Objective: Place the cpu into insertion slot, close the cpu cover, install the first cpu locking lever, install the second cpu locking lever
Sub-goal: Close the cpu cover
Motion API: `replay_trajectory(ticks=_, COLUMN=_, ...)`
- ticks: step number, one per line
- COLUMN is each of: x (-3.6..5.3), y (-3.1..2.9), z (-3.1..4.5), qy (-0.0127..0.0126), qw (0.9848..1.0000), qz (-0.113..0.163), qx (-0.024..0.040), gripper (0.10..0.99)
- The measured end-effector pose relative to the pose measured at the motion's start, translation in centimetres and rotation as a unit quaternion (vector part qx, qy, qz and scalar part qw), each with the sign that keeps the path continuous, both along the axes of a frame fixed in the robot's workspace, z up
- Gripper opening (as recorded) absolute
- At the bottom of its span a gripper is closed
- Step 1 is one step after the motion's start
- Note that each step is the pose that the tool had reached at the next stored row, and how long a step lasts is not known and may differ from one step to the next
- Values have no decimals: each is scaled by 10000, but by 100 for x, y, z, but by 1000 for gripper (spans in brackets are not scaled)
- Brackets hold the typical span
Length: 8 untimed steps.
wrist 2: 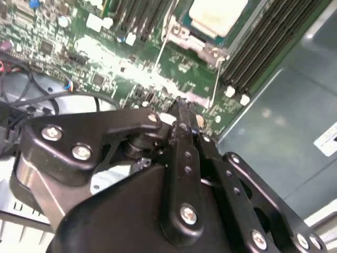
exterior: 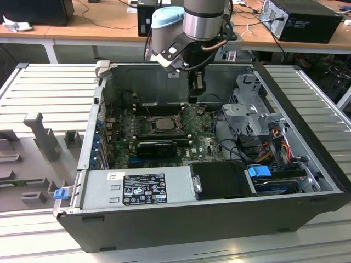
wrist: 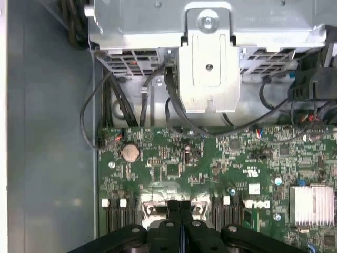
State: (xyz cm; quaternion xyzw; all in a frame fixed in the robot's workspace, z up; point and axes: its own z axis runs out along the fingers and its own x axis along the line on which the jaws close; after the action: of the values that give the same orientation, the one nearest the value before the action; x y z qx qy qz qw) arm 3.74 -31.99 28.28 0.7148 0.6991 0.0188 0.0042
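Note:
The cpu (exterior: 163, 124) lies flat in the insertion slot (exterior: 149, 125) on the green board, its silver-tan face (wrist 2: 218, 15) up. The silvery cpu cover (wrist 2: 184, 36) frames it, lying down around its edge. Two thin wire levers (wrist 2: 161, 52) (wrist 2: 217, 79) run out from the socket's corners over the board. My gripper (exterior: 197, 90) hangs inside the case, above the board and to the exterior view's right of the socket. Its black fingers (wrist: 179, 210) are pressed together with nothing between them, and the fingertips (wrist 2: 181, 113) stand clear of the socket.
A long black card (exterior: 156, 147) lies in front of the socket. The grey power supply (exterior: 137, 189) fills the case's near side. A metal drive cage (exterior: 247, 109) with cables stands at the exterior view's right. Memory slots (wrist 2: 263, 47) flank the socket. A coin battery (wrist: 130, 153) sits on the board.

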Motion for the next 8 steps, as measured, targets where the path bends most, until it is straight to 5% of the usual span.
replay_trajectory(ticks=1, x=21, y=0, z=-61, qy=0, qw=10000, qz=7, qx=-1, gripper=106)
replay_trajectory(ticks=8, x=58, y=0, z=-103, qy=0, qw=10000, qz=7, qx=-1, gripper=106)
